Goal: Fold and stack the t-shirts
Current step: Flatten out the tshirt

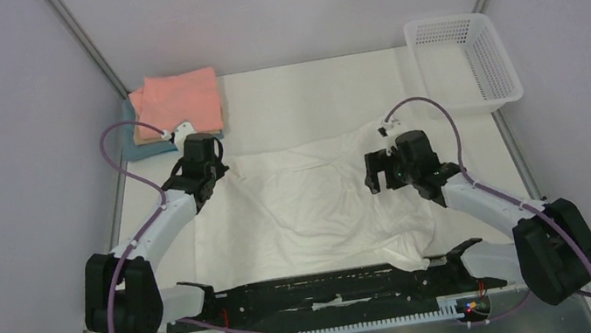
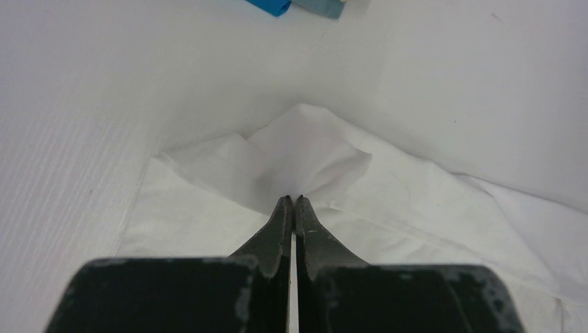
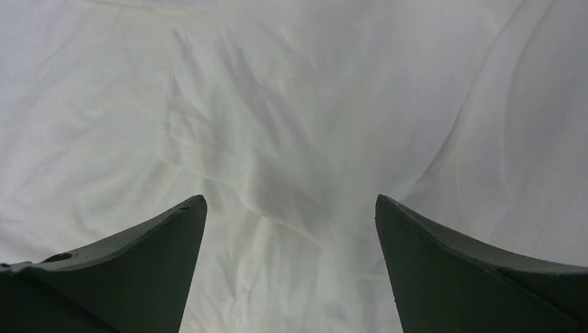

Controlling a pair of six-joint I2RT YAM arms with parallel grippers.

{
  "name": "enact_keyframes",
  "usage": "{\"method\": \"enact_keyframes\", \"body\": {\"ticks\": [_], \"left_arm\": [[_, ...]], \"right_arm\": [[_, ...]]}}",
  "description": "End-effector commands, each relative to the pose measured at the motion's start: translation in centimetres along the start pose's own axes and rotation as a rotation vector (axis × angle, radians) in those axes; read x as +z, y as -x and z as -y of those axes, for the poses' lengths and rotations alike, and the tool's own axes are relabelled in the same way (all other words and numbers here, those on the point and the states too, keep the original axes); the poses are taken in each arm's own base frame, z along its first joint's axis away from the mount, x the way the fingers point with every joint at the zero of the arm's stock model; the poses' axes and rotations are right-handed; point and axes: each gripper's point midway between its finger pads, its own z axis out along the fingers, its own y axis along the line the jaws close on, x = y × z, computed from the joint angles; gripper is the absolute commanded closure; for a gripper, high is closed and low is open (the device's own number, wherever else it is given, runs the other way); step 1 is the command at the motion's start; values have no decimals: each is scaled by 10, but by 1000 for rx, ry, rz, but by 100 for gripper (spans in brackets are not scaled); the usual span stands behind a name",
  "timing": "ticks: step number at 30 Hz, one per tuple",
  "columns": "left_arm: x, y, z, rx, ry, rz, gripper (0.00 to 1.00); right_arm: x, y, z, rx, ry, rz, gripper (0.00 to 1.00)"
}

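Pinching white t-shirt (image 1: pixel 307 209) edge, left gripper (image 2: pixel 292 200); right gripper (image 3: pixel 291 208) spread above

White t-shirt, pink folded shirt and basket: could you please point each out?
white t-shirt (image 1: pixel 307 209): top external view, middle of the spread cloth.
pink folded shirt (image 1: pixel 180 100): top external view, centre of top face.
basket (image 1: pixel 492 66): top external view, right lattice wall.

I count two tools: my left tool (image 2: pixel 292 201) and my right tool (image 3: pixel 291 208). Four t-shirts: one white t-shirt (image 1: pixel 307 209) and three folded, a pink t-shirt (image 1: pixel 178 100), a tan t-shirt (image 1: pixel 143 137) and a blue t-shirt (image 1: pixel 131 147). One basket (image 1: pixel 493 66).
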Motion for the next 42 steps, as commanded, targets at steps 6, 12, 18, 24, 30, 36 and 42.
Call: {"method": "enact_keyframes", "body": {"ticks": [6, 12, 18, 24, 30, 36, 42], "left_arm": [[-6, 12, 5, -46, -25, 42, 98], [-5, 11, 6, -44, -28, 37, 98], [-5, 10, 2, -41, -18, 41, 98], [-5, 10, 1, -39, -9, 46, 98], [-5, 12, 0, -39, -5, 51, 98], [-5, 12, -1, -37, 4, 55, 98], [-5, 13, -3, -35, 14, 57, 98]], "right_arm": [[-2, 19, -12, -506, -177, -23, 9], [12, 12, -39, -844, -157, -56, 8], [26, 21, -22, -840, -303, -63, 8], [31, 35, -12, -820, -416, -23, 8], [34, 57, -22, -777, -407, 69, 8], [48, 59, -41, -795, -293, 90, 8], [60, 44, -52, -827, -182, 33, 11]]}}
